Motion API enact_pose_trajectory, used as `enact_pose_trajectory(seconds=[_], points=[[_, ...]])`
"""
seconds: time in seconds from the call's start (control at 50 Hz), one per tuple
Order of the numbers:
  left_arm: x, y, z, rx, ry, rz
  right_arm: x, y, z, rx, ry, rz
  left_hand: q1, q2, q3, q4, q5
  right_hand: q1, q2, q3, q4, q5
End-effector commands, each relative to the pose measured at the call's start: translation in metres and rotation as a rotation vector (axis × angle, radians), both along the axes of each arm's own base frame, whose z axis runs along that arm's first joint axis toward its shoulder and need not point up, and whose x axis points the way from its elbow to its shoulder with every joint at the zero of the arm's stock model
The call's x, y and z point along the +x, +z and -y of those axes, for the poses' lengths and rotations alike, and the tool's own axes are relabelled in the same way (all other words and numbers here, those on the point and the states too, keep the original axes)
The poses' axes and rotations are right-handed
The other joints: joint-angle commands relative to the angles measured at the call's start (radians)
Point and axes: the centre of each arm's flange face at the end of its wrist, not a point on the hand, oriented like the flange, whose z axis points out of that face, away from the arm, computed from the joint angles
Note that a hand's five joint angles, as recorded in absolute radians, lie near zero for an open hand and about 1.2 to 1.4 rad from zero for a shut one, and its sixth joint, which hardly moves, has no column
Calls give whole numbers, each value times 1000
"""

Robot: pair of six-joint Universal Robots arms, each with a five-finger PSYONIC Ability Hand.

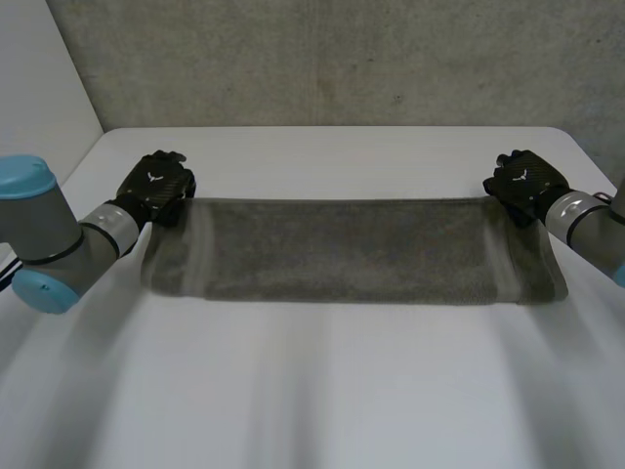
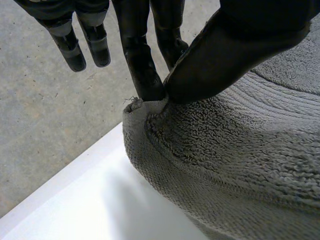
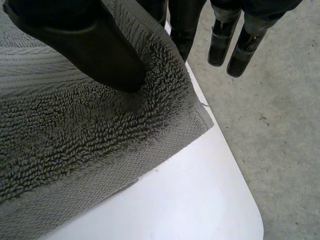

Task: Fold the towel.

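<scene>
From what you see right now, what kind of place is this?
Probably a robotics lab or test cell: a white table before a rough concrete wall, with the left hand and right hand of two robot arms each pinching a corner of a grey towel.

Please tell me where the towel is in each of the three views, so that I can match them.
Head view: the towel is stretched across the table, with the left hand and right hand at its far corners.
Left wrist view: its corner is pinched at the left hand's thumb.
Right wrist view: its corner is under the right hand's thumb.
Shared landmark: the table beneath.
</scene>
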Motion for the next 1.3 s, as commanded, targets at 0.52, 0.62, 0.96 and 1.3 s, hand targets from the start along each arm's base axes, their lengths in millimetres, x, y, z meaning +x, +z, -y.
enact_pose_trajectory(seconds=[0.52, 0.62, 0.96, 1.3], points=[[-2, 37, 0, -109, 172, 2, 9, 30, 23, -218, -65, 175, -1051, -1103, -52, -59, -1127, -1149, -1164, -44, -76, -1182], [2, 58, -19, -120, 180, 1, 7, 66, 2, -256, -73, 260, -1039, -1091, -52, -59, -1115, -1149, -1164, -44, -76, -1182], [15, 79, -119, -111, 159, -30, -9, 31, -102, 131, -149, 318, -1033, -1085, -52, -59, -1109, -1149, -1164, -44, -76, -1182], [0, 41, -130, -19, 118, -92, -48, -19, -84, 255, -184, 317, -1033, -1085, -52, -59, -1109, -872, -887, -44, -76, -905]])
